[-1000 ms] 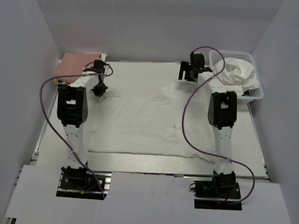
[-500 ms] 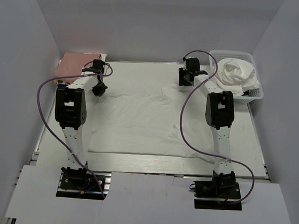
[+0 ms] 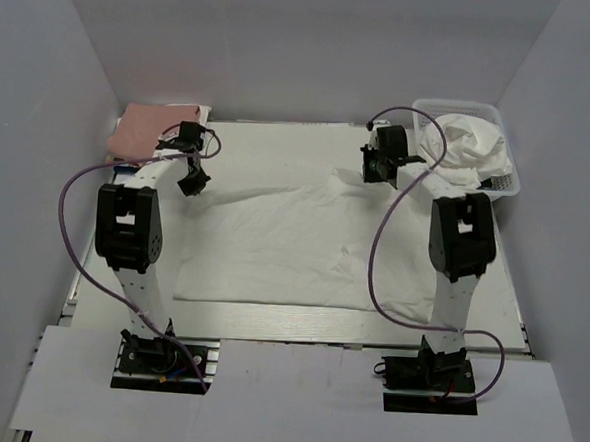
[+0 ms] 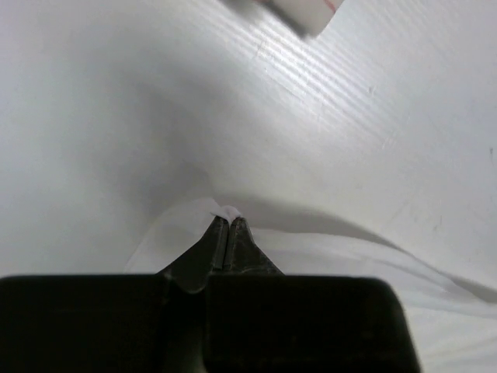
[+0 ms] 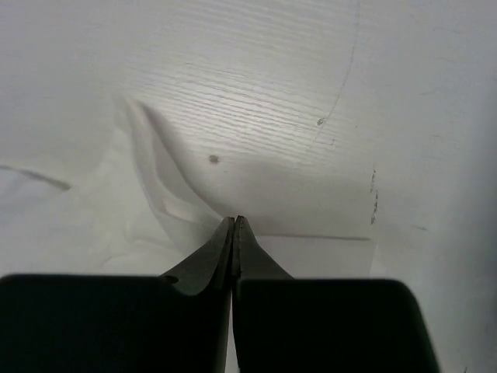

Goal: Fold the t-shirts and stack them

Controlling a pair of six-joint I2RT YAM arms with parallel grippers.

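Across the middle of the table, a white t-shirt is being held spread out, with its near hem lying straight along the near side. At the far left corner of the cloth, the left gripper is being clamped on the shirt's edge. In the left wrist view, a small tab of white fabric is being pinched between the closed fingertips. At the far right corner, the right gripper is likewise being pressed closed on the t-shirt. In the right wrist view, the cloth is being drawn up into a low ridge just left of the tips. Wrinkles are being pulled across the fabric between the two arms. At the far right, crumpled t-shirts are being held in a white lattice basket. A pink folded cloth is being left at the far left corner, near the left gripper.
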